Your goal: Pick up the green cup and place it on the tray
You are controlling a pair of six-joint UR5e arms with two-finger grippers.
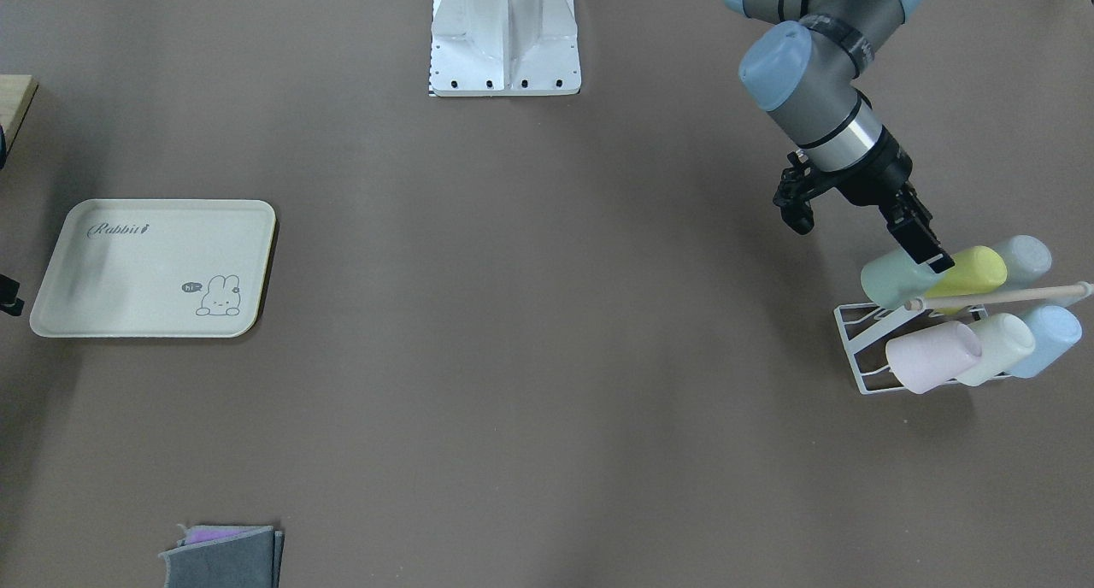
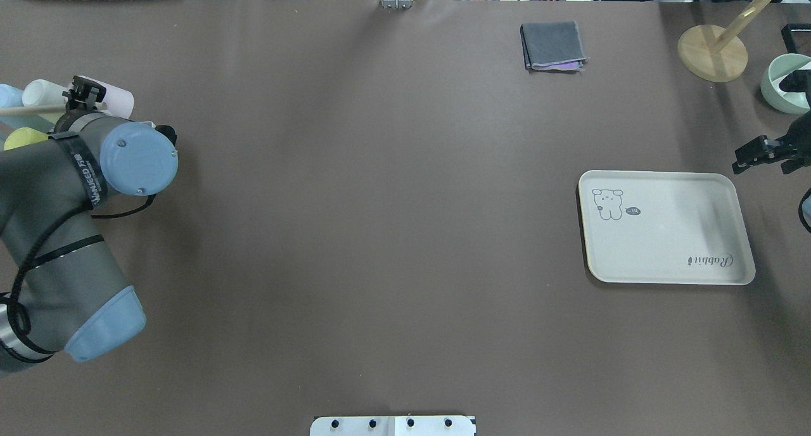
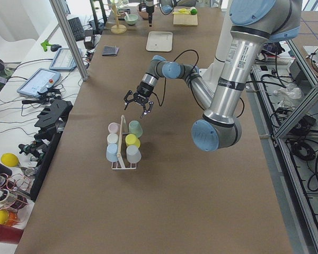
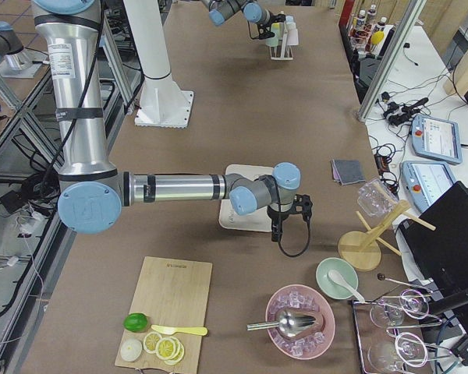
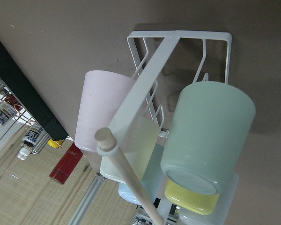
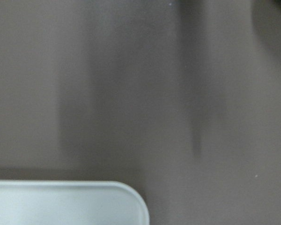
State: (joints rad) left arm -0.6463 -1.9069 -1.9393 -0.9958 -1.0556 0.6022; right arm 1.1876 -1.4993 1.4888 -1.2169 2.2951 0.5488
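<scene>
**Item: green cup (image 5: 208, 136).** Plain handleless tumbler, muted sage green, matte, slightly tapered. It sat tilted, mouth down, base outward, on a white wire rack (image 5: 145, 79). It took the end place in its row, just beside a yellow cup (image 1: 970, 272). Pink, cream and blue cups sat across the wooden dowel (image 1: 1008, 295).

**Left gripper (image 3: 138, 106).** Hung just above the green cup with its jaws spread and nothing held.

**Right gripper (image 2: 744, 158).** Hung near the tray's outer short edge. Its jaws were spread.

**Tray (image 1: 128, 272).** Cream, with rounded corners and a low raised rim, and "Rabbit" script with a bunny drawing on it. It lay flat toward the table's opposite end, well apart from the rack.

**Room.** A broad stretch of brown table (image 1: 547, 314) lay between rack and tray. A folded grey cloth (image 1: 224, 555) lay at the operators' edge, off that line. The rack stood near the table's end on the robot's left.
</scene>
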